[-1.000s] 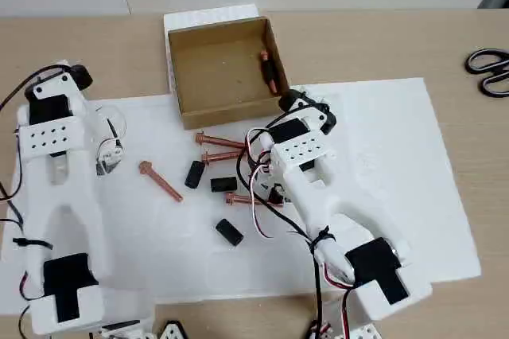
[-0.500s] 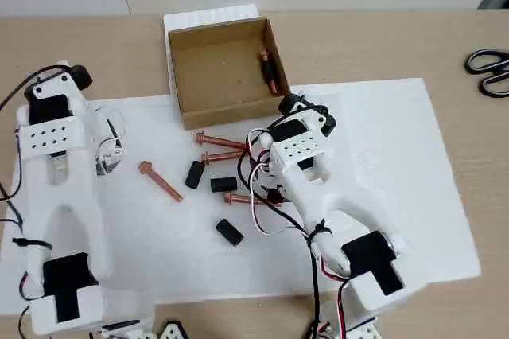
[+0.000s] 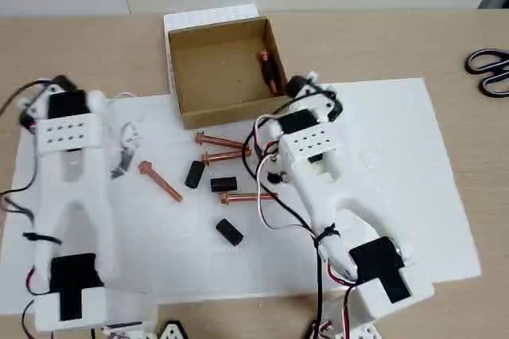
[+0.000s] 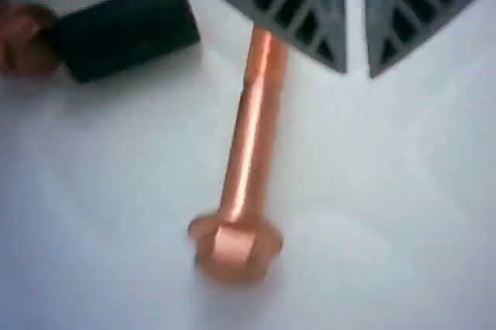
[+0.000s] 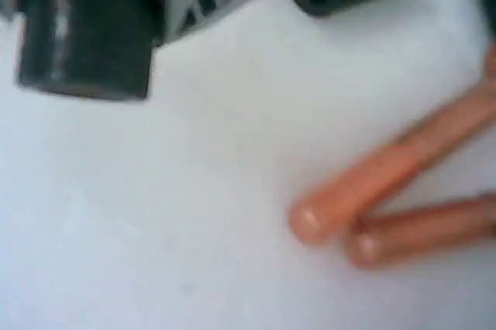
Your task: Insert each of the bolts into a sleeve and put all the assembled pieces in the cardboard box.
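Wooden table (image 3: 382, 44) with a white sheet (image 3: 398, 164) and scissors (image 3: 489, 71) on it

I take this for a robotics lab bench: a plain wooden table (image 3: 382, 44), a white foam sheet (image 4: 116, 190) spread under my left gripper (image 4: 356, 67), loose wires (image 3: 266, 216) trailing along the right arm (image 3: 314, 164), and scissors (image 3: 489, 71) lying well apart, far beyond that arm.

White printed arms (image 3: 70, 196), black servos (image 3: 374, 258), red-black cables (image 3: 324, 235)
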You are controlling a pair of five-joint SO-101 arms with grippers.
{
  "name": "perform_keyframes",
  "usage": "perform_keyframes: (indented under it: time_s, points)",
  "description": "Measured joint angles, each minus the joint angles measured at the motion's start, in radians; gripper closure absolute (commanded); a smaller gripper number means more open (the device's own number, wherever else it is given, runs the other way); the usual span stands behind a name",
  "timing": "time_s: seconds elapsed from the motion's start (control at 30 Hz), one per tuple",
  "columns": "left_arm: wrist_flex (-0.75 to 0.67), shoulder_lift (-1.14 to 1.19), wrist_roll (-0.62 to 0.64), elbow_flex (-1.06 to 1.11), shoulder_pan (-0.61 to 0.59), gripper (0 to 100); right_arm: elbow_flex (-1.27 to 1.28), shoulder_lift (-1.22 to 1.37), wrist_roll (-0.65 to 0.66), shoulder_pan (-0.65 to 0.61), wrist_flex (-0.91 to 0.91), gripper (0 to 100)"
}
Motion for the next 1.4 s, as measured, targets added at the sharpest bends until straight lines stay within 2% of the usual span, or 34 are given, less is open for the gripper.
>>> perform_keyframes:
  time_s: [0.13,0.27,0.43,0.5,0.77,1.0,1.4]
  points:
    - [-0.183,0.000,0.087,0.173,0.080,99,-0.035,0.000,0.117,-0.002,0.000,99.5]
    - [-0.365,0.000,0.157,0.295,0.110,99,-0.037,0.000,0.173,0.008,0.015,99.5]
    - [-0.347,0.000,0.112,0.295,0.110,88,-0.037,0.000,0.186,0.072,0.023,99.5]
    - [-0.328,0.000,0.110,0.295,0.110,86,-0.037,0.000,0.193,0.094,0.023,99.5]
    - [-0.325,0.000,0.112,0.293,0.110,86,-0.037,0.000,0.227,0.114,0.028,99.5]
    - [-0.473,0.000,0.115,0.341,0.112,86,-0.037,0.000,0.229,0.115,0.034,99.5]
    - [-0.499,-0.002,0.114,0.439,0.112,86,-0.037,0.000,0.229,0.115,0.034,99.5]
